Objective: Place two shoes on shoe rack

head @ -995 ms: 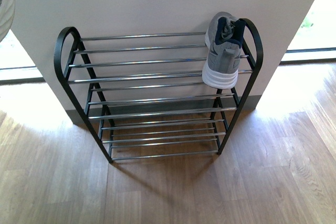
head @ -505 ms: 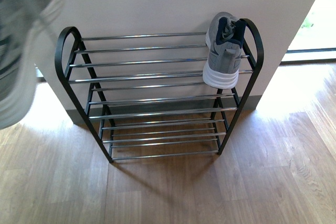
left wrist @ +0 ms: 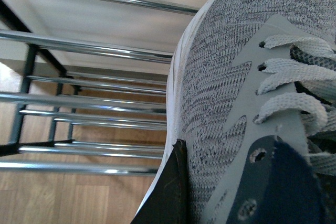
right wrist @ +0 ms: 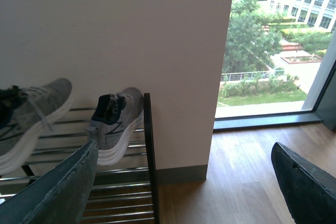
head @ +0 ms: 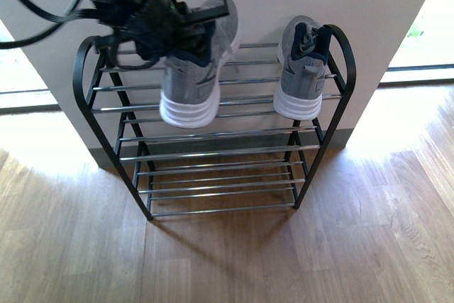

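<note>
our left fingers [head: 207, 13] gripping a grey sneaker [head: 191, 83] over the shoe rack [head: 115, 161], second sneaker [head: 301, 79] on its top tier

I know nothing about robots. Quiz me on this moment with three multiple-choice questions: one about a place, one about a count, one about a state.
1. Where does the resting grey sneaker sit on the shoe rack?
A. top tier, right end
B. bottom tier
C. on the floor

2. How many sneakers show in the front view?
A. one
B. two
C. four

3. How is the right gripper?
A. open and empty
B. shut on a slide
C. shut on a bar

Answers:
1 A: it lies on the top bars beside the right upright.
2 B: one rests, and the left gripper holds the other sneaker.
3 A: its jaws stand wide apart with nothing between.
</note>
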Robot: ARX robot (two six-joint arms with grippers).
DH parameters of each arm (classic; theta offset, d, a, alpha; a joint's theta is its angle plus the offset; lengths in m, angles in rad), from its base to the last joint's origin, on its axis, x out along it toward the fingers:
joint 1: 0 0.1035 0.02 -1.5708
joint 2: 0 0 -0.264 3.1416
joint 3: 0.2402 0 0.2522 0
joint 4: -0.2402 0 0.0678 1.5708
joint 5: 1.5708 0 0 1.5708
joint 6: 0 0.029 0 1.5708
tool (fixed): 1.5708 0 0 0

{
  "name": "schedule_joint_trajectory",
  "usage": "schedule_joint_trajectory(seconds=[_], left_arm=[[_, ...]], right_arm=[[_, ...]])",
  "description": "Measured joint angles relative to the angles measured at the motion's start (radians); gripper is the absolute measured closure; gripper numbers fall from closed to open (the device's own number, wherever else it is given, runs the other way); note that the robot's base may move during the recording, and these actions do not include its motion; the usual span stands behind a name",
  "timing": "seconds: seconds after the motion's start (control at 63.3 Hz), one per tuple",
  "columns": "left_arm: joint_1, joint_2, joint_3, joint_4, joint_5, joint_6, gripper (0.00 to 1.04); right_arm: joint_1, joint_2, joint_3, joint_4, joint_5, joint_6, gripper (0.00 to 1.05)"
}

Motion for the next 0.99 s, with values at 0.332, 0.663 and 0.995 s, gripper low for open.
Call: schedule_joint_trajectory(seconds=[0.332, 0.663, 0.995], left_arm=[[-0.05, 0.401, 0.662, -0.272, 0.058, -0.1, 1.03], [-0.059, 0.441, 0.8, -0.338, 0.023, -0.103, 0.52], [-0.039, -0.191, 0.022, -0.089, -0.269, -0.122, 0.09]], right_arm=[[0.0, 0.0, 0.0, 0.0, 0.0, 0.0, 0.09], [0.0, 0.0, 0.0, 0.0, -0.001, 0.0, 0.09], [0.0, 0.0, 0.0, 0.0, 0.0, 0.0, 0.09]])
